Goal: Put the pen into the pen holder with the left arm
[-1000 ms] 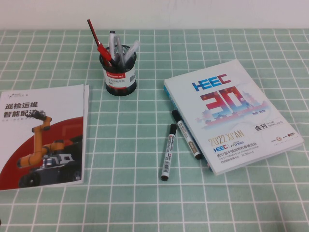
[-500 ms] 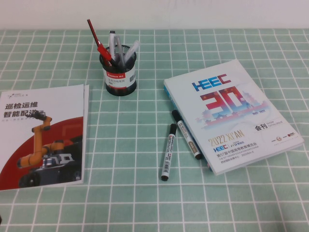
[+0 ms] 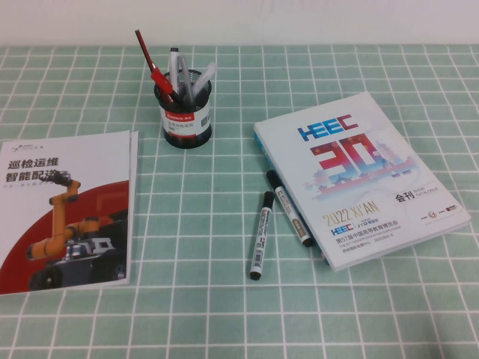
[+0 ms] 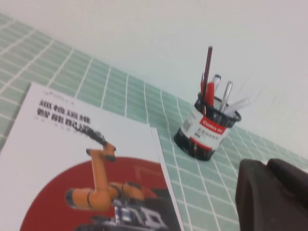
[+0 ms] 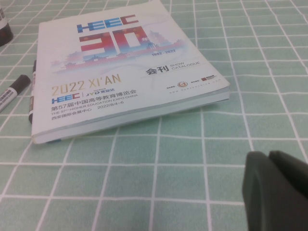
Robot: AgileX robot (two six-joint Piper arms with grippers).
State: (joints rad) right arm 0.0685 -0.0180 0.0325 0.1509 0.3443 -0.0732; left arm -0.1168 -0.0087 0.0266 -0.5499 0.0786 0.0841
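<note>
Looking down on a surface (image 3: 224, 314) covered in a green cloth with a white grid.

Largest item: a thick white catalogue (image 3: 359, 176) with "HEEC 30" on its cover. It lies flat on the right side, turned at an angle to the grid.

Next: a thin brochure (image 3: 63, 213) lying flat at the left edge. Its cover shows an orange robot arm on a red field.

Left hand (image 4: 272, 192): seen only in the left wrist view, as a dark bulk at the frame corner. It hangs above the surface on the brochure side, well apart from the pen. I cannot tell whether it is open or closed; it holds nothing visible.

Right hand (image 5: 276, 190): seen only in the right wrist view, as a dark shape above bare cloth just off the near corner of the catalogue. Open or closed, cannot tell; nothing visible in it.

Pen holder (image 3: 187, 120): black mesh cup, upright at the far middle of the surface, between the brochure and the catalogue. Its white sticker with a red strip faces the camera. Inside stand a red pen (image 3: 153, 71), leaning left, and several pale pens.

Pen (image 3: 261, 235): white barrel with black print, flat on the cloth just left of the catalogue, cap end pointing away from the robot.

A similar marker (image 3: 290, 208) with a greyish label lies just beside it, along the catalogue's edge. The two do not touch.
</note>
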